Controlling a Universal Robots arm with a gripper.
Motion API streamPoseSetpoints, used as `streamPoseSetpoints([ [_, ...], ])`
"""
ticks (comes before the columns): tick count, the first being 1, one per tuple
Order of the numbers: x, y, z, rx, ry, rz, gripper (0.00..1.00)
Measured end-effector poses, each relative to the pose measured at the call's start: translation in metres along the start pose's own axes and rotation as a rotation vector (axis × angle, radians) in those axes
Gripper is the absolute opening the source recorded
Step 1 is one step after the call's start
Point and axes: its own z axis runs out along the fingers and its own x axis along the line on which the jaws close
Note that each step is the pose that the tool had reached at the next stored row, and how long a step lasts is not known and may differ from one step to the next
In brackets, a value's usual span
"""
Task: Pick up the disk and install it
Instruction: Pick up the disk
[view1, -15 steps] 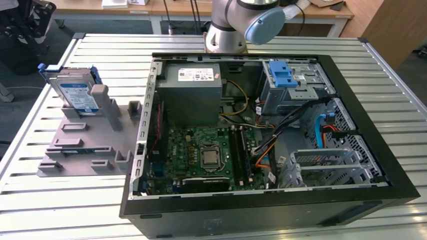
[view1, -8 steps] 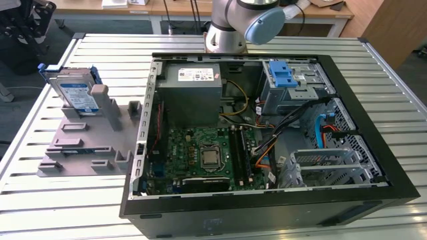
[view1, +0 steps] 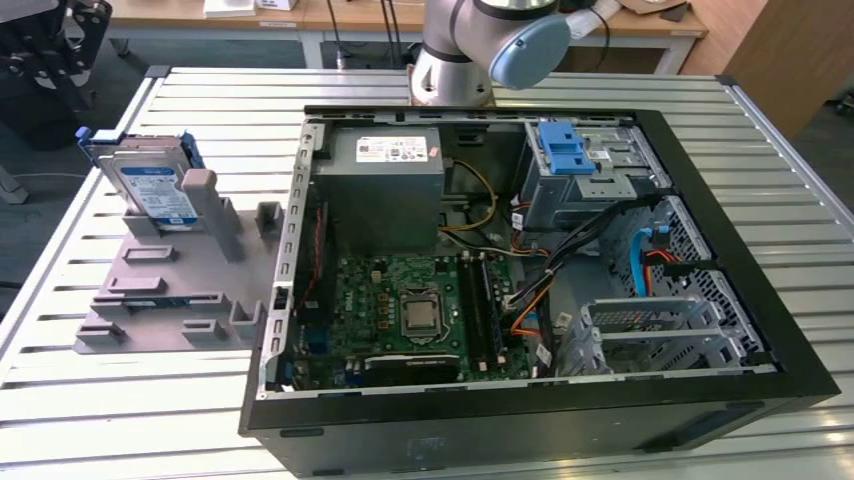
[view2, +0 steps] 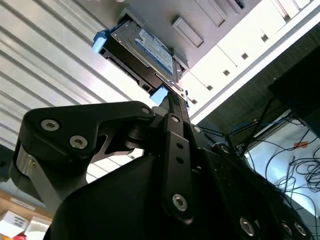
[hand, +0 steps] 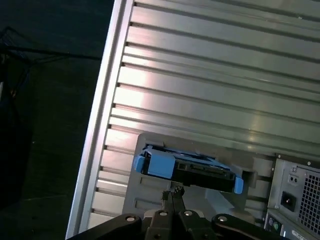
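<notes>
The disk, silver with a white-and-blue label and blue rails, stands on edge in a grey holder at the exterior view's left, beside the open computer case. Both wrist views look along my gripper at the disk. My gripper hangs just short of the disk's edge, its thin fingertips drawn together with nothing between them. It does not touch the disk. The arm's base and elbow stand behind the case.
Inside the case, a metal drive cage with a blue ridged latch sits at the back right, a grey power supply at the back left and a green board in front. The slatted table ends close to the holder's left.
</notes>
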Motion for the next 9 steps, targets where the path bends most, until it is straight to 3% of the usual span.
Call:
streamPoseSetpoints([
  [9,0.0000,0.0000,0.0001,-0.0009,0.0059,-0.138,0.11],
])
